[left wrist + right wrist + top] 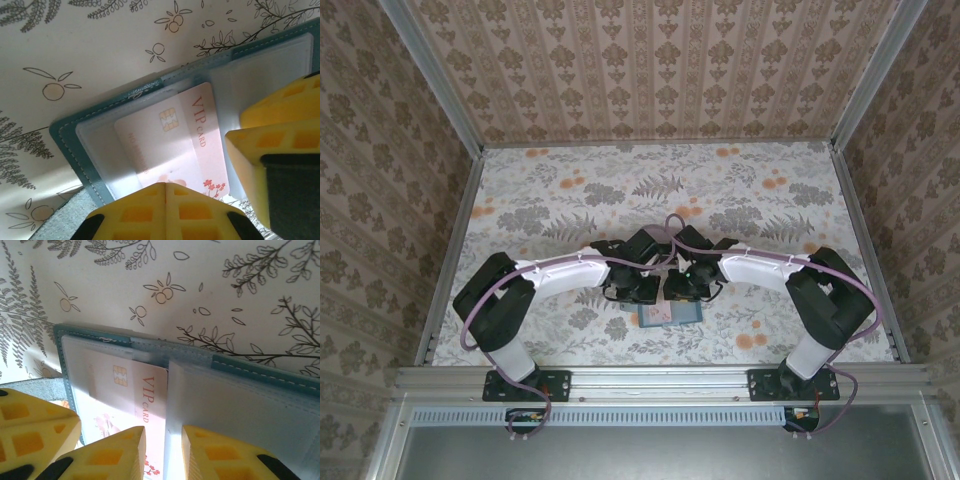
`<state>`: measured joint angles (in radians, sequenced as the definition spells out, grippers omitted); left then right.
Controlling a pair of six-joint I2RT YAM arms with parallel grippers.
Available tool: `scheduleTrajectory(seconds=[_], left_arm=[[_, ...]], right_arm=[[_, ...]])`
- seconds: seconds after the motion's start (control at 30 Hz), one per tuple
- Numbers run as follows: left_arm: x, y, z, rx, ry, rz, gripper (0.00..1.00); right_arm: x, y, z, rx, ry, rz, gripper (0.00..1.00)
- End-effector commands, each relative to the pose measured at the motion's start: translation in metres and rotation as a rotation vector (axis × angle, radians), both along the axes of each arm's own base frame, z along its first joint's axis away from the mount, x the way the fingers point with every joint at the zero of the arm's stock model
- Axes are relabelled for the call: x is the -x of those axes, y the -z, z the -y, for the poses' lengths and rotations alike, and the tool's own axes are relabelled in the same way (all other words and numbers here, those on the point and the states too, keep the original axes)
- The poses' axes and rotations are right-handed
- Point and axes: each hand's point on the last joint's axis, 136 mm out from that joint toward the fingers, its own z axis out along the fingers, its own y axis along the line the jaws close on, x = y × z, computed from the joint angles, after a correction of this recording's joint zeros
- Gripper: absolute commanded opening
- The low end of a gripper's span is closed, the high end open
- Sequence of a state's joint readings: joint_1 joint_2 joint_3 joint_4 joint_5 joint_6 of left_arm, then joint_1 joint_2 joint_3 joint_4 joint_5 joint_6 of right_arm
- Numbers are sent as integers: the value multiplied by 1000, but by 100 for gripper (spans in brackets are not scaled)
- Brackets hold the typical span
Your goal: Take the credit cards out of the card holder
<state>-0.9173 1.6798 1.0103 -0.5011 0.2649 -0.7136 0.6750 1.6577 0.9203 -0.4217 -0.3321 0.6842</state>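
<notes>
Early stage, by the look of it. Holder (pixel 690 314) open flat on table (pixel 570 190), near edge, centre, under both wrists.

Pale pink VIP card (pixel 172 137) in clear sleeve (pixel 97 150) of one panel. Lettered end looks clearer than the rest, so probably sits partway out toward the fold; not sure. Other panel's sleeve looks empty in right wrist view, though only partly in frame.

Left gripper (pixel 165 195): pads pressed together at near edge of card. Cannot tell if pinching card, sleeve or nothing. Right gripper (pixel 163 442): jaws apart, straddling the card's end next to the fold, not closed on it.

Grey flat piece (pixel 619 328) just left of holder. Cannot tell whether a dark card already out or something else. No other card identifiable.

Judgement: at best one out, pink one mid-extraction, rest unknown. Left to do: close right on the exposed end, pull along the sleeve while left pins holder, drop card clear of holder, then check remaining pockets.
</notes>
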Motion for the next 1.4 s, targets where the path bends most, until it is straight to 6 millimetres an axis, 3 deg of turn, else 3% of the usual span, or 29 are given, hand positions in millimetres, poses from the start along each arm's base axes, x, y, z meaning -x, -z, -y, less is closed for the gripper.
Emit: scheduleTrajectory(seconds=[0.0, 0.2, 0.37, 0.77, 1.03, 1.37], left_arm=[[4, 12, -6, -57, 11, -26, 8], [8, 30, -19, -126, 14, -45, 7], [11, 36, -22, -130, 10, -54, 6], [13, 37, -26, -139, 8, -59, 6], [13, 38, -25, -134, 3, -60, 6], [16, 42, -26, -137, 7, -74, 5]], right_arm=[[5, 3, -5, -28, -4, -34, 27], [3, -5, -15, -84, -7, -29, 27], [4, 0, -20, -105, -4, -53, 27], [8, 25, 6, 57, -2, -68, 29], [10, 24, -14, -61, -10, -98, 29], [11, 13, -19, -157, 18, -96, 24]])
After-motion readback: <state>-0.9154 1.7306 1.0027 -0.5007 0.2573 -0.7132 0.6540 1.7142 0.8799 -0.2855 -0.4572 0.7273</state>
